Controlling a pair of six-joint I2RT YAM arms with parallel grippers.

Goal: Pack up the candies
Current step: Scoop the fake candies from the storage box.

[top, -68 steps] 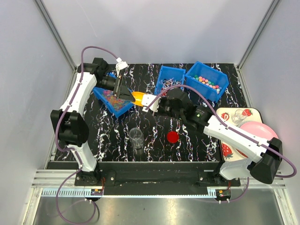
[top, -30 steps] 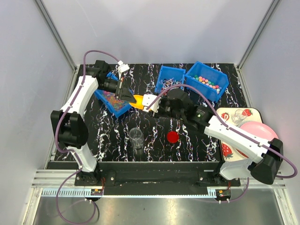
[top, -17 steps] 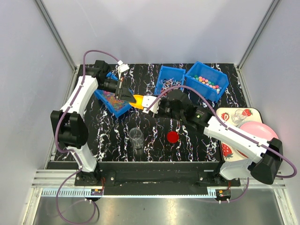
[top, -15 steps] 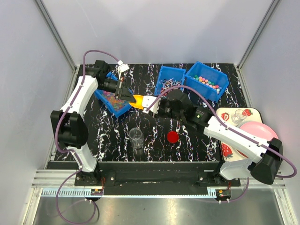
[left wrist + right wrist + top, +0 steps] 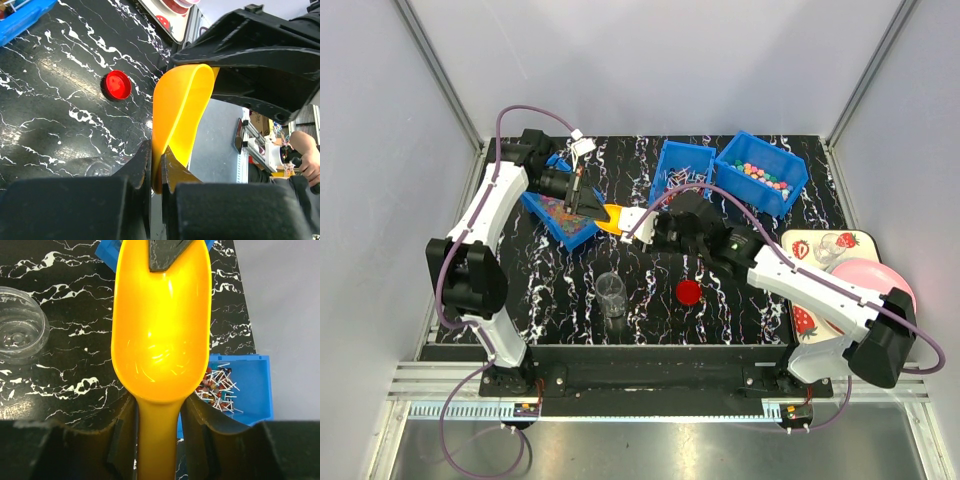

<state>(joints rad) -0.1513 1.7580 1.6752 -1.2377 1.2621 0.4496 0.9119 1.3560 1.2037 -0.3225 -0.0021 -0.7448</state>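
The yellow scoop (image 5: 612, 214) hangs empty above the table between both arms. My left gripper (image 5: 590, 205) is shut on the scoop's front rim (image 5: 182, 105), its jaws pinching the thin edge. My right gripper (image 5: 159, 409) is part open around the scoop's handle, a finger (image 5: 122, 425) on each side. The candies lie in three blue bins: coloured balls (image 5: 763, 175) at the back right, red-and-white stick pieces (image 5: 216, 385) in the middle bin (image 5: 680, 168), and small mixed sweets (image 5: 560, 212) in the tilted left bin under my left gripper.
A clear cup (image 5: 611, 292) stands at the near centre, also seen as the clear cup (image 5: 17, 330) left of the scoop. A flat red lid (image 5: 689, 292) lies beside it. A pink plate (image 5: 872, 275) rests on a strawberry tray (image 5: 818, 245) at the right edge.
My right gripper's fingers have opened slightly around the scoop's handle. The scoop and both grippers have come down slightly. The left gripper's hold on the rim is new.
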